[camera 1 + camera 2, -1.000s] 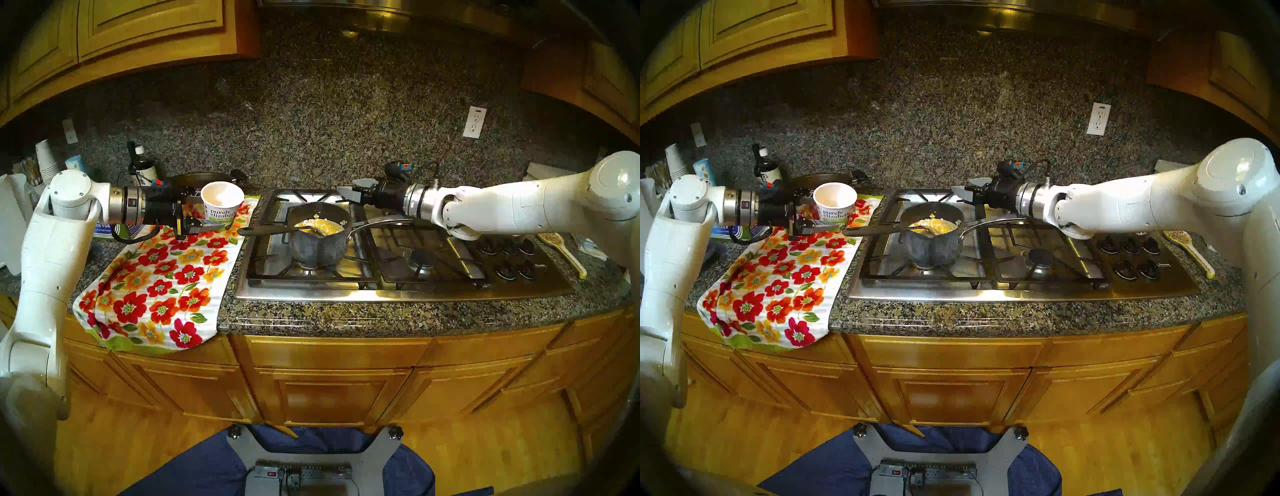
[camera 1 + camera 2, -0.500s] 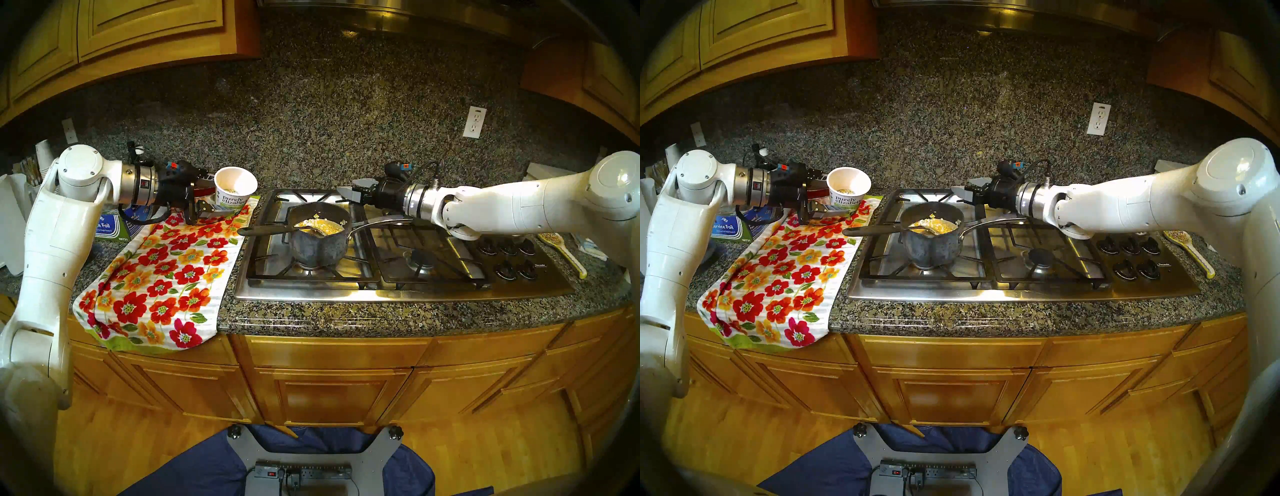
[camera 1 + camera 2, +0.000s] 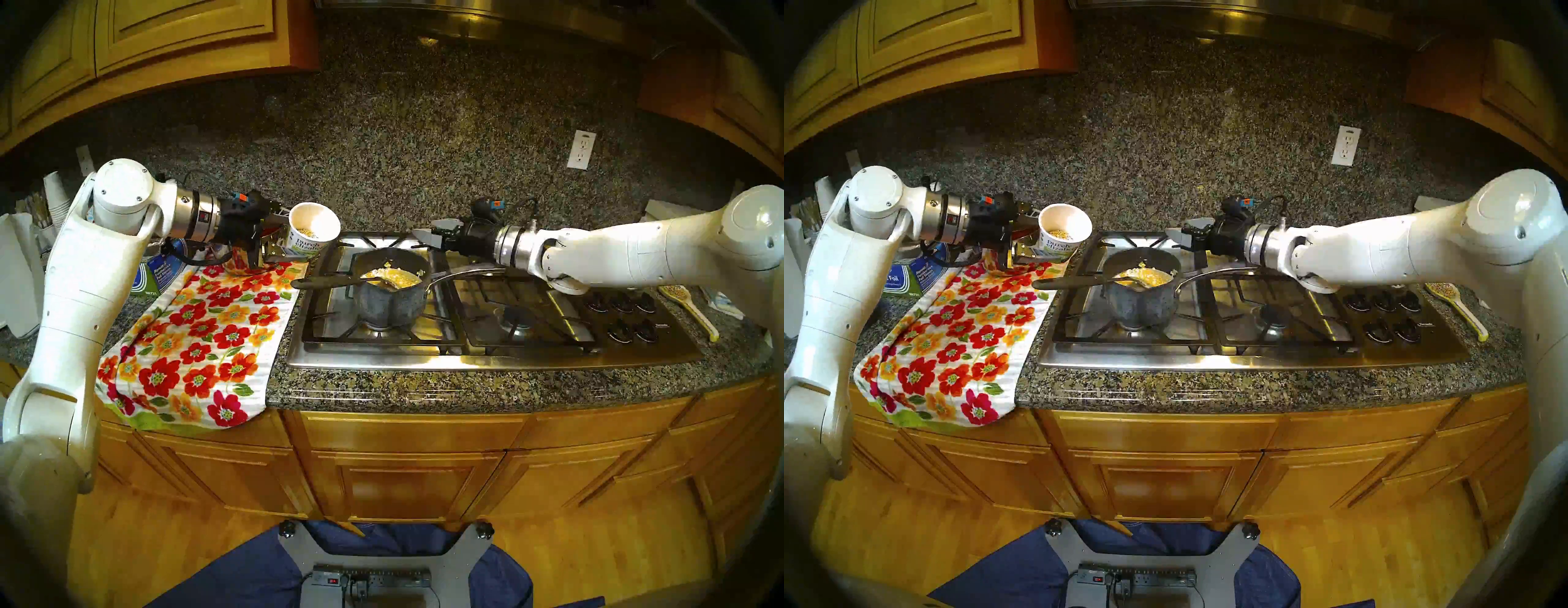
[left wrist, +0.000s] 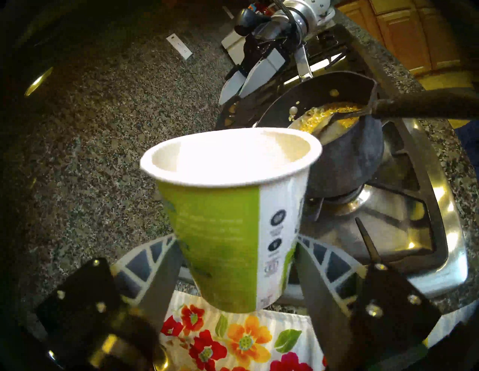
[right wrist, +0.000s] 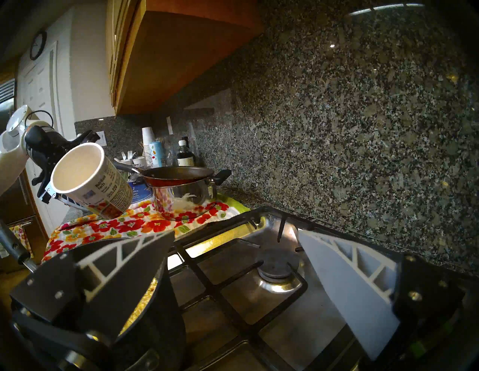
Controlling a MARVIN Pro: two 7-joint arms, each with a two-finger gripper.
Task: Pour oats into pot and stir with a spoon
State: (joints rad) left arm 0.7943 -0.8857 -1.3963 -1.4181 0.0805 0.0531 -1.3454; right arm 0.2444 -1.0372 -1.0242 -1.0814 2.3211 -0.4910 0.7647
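The left gripper clamps the oat cup low on its sides, tipped with its mouth toward the pot, and a few oats show in its bottom. The pot sits on the stove's front-left burner at about four o'clock from the cup, yellow oats inside, with the spoon resting on its rim, black handle pointing to nine o'clock. The right gripper hangs at one o'clock of the pot, fingers spread wide, holding nothing.

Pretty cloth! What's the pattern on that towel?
Red and orange flowers on white towel, clearest in the head view.
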